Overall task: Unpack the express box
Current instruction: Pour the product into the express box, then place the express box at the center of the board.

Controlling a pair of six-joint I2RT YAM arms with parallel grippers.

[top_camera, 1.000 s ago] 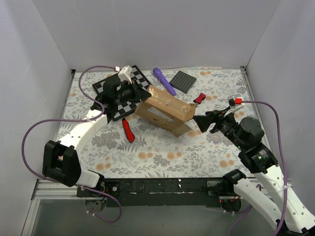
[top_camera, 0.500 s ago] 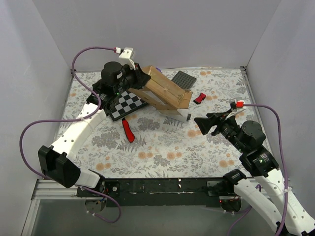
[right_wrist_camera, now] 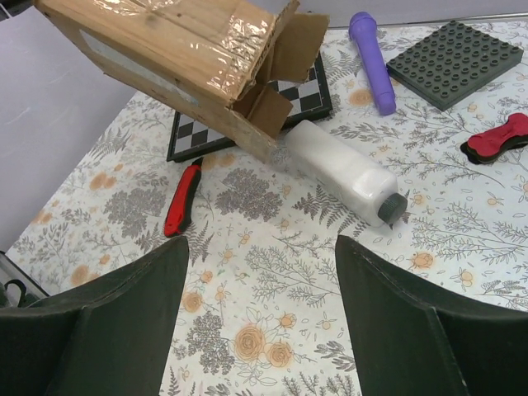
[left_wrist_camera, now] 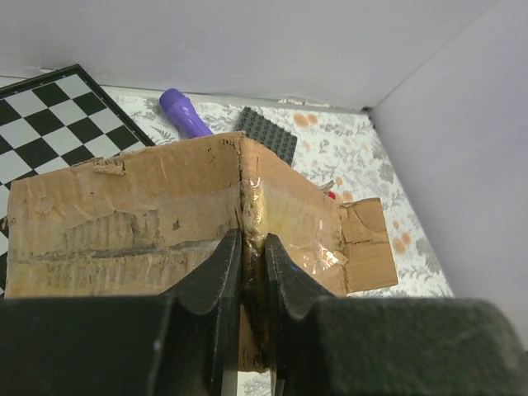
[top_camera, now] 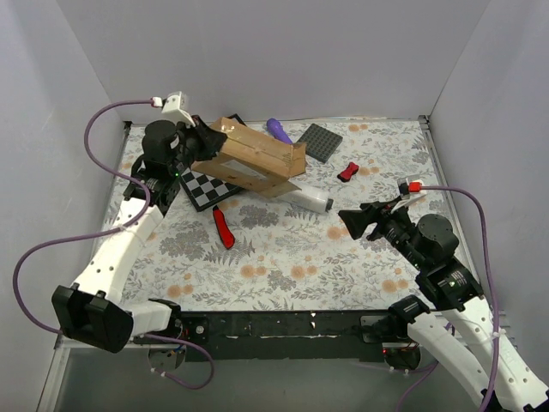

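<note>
Gripping a thin taped edge of the express box, the left gripper has its two dark fingers clenched on the cardboard, with only that wall between them. The box is brown corrugated cardboard with rough, torn edges, and shiny tan tape runs wrinkled along its seams. It hangs tilted over the far left part of the table, above the chessboard, with its open end turned down and to the right. The flaps at that end are bent outward. What is inside the box I cannot tell, since the opening does not face any camera.

A bottle, a milky white plastic cylinder with a dark cap, lies on its side on the flowered table cover. Its bottom end is just beside the lowest flap, and the whole bottle is outside the box.

The right gripper is spread wide and grasps nothing, above the right side of the table.

Near the chessboard lies a slim red knife. At the far side are a smooth purple cylinder, a square dark grey studded plate and a small red and black piece.
</note>
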